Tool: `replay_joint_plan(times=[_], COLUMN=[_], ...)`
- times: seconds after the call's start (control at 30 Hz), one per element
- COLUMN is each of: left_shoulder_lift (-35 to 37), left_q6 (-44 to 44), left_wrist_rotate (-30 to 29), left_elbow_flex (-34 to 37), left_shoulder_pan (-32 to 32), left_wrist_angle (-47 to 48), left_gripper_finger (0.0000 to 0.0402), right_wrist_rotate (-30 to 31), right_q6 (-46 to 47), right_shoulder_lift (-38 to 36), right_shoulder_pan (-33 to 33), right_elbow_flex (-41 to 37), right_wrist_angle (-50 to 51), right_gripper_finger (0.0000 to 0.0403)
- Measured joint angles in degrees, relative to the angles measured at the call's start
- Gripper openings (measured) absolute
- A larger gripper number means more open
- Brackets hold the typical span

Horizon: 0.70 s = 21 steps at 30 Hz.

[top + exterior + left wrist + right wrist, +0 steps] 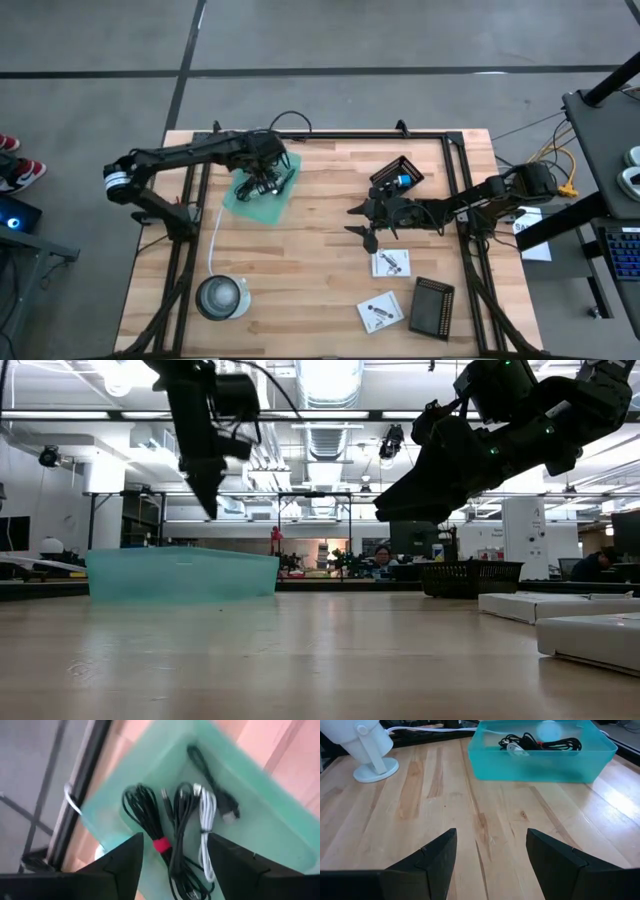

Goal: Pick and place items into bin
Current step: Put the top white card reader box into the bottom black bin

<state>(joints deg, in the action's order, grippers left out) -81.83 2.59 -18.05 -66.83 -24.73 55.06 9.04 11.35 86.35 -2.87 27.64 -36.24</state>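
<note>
A teal bin (262, 192) sits on the table's far left part; in the left wrist view the teal bin (260, 790) holds black coiled cables (145, 812), one with a red tie, and a white cable (206, 815). My left gripper (175, 839) hovers open above the bin, fingers pointing down, and it holds nothing. My right gripper (362, 225) hangs open over bare wood at mid-table, aimed toward the bin (545, 750), and it is empty (491, 835). Two white printed packets (391, 263) (380, 312) lie flat near the right arm.
A black mesh tray (432, 307) lies at the near right. Another black tray (398, 175), with a small blue piece (404, 182) in it, sits beyond the right gripper. A white lamp-like device (220, 297) with a white cord stands near left. Bare wood lies between bin and right gripper.
</note>
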Motion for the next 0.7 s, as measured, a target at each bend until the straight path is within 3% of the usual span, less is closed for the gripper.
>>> replay_joint_plan(times=[0.07, 0.13, 0.3, 0.37, 0.5, 0.7], left_shoulder_lift=[2.38, 5.33, 13.09, 16.45, 24.31, 35.76], left_q6=[2.41, 7.21, 15.59, 15.79, 15.48, 11.56], left_wrist_rotate=[1.29, 6.57, 32.72, 39.76, 37.86, 34.42], left_elbow_flex=[0.17, 0.65, 3.04, 5.95, 13.69, 25.44], left_shoulder_pan=[0.39, 0.86, 1.61, 1.69, 1.81, 1.81], left_wrist_angle=[-3.17, -5.77, -14.98, -21.05, -32.58, -44.82], left_gripper_finger=[0.0206, 0.0207, 0.0207, 0.0208, 0.0208, 0.0208], right_wrist_rotate=[0.00, 0.02, 0.01, 0.00, 0.93, 7.88], right_q6=[0.00, 0.00, 0.40, 0.50, 0.40, -2.02], right_shoulder_lift=[0.00, 0.00, 0.00, 0.00, 0.00, -0.02], right_shoulder_pan=[0.00, 0.00, 0.01, 0.01, -0.02, -1.57], right_elbow_flex=[0.00, 0.00, 0.00, -0.02, -0.04, -0.04], right_wrist_angle=[0.00, 0.01, 0.07, 0.16, -0.41, -2.52], right_gripper_finger=[0.0224, 0.0224, 0.0224, 0.0224, 0.0224, 0.0224])
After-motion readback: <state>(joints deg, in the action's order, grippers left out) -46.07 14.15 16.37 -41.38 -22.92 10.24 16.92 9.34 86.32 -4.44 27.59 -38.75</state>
